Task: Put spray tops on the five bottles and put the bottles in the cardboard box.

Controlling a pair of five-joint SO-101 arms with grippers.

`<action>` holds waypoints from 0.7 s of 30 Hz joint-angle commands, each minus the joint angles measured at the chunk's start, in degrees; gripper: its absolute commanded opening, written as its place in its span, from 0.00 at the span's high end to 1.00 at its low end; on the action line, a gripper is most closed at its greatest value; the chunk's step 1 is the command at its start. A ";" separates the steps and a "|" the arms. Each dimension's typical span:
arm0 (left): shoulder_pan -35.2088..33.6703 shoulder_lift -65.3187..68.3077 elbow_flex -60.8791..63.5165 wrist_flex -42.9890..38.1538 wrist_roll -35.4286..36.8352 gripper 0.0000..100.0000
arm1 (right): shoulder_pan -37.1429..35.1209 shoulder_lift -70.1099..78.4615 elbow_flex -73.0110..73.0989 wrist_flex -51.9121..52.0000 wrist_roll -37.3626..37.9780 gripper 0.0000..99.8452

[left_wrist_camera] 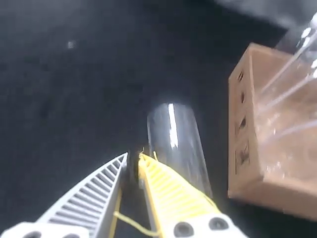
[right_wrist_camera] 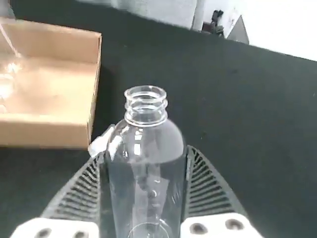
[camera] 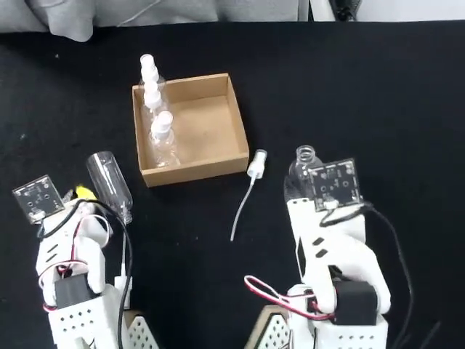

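Observation:
Three clear bottles with white spray tops (camera: pixel 161 134) lie along one side of the cardboard box (camera: pixel 195 171). Another clear bottle (camera: pixel 109 182), with no top on, lies on the black table beside the box (left_wrist_camera: pixel 247 134). My left gripper (left_wrist_camera: pixel 132 159) is shut, and this bottle (left_wrist_camera: pixel 176 144) lies below it, on the side of its yellow finger (left_wrist_camera: pixel 163 188). An upright open-necked bottle (right_wrist_camera: pixel 144 148) is between the fingers of my right gripper (right_wrist_camera: pixel 143 156), which is shut on it. A loose spray top (camera: pixel 256 166) with a long tube lies between the box and that bottle (camera: pixel 306 157).
The table is covered in black cloth. Grey fabric (camera: pixel 65 18) lies along its far edge. Red and black cables (camera: pixel 265 291) loop near the arm bases. Bare table stretches to the right of the box (right_wrist_camera: pixel 49 134) and beyond it.

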 commanded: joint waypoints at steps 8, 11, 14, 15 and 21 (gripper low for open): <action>6.64 -0.62 -6.02 11.78 -8.09 0.81 | 1.58 -13.05 5.23 -1.93 -2.29 0.99; 6.90 -0.62 -7.16 11.87 -8.26 0.81 | 1.58 -15.25 6.29 -1.93 -2.37 0.99; 7.25 -0.62 -10.59 14.24 -8.26 0.80 | 1.58 -14.99 6.29 -1.93 -2.37 0.99; 7.25 -0.62 -12.00 15.12 -8.26 0.80 | 1.58 -14.90 6.29 -1.93 -2.37 0.99; 7.69 -0.44 -19.30 16.09 -9.67 0.80 | 7.56 -14.90 6.02 -3.25 -4.48 0.99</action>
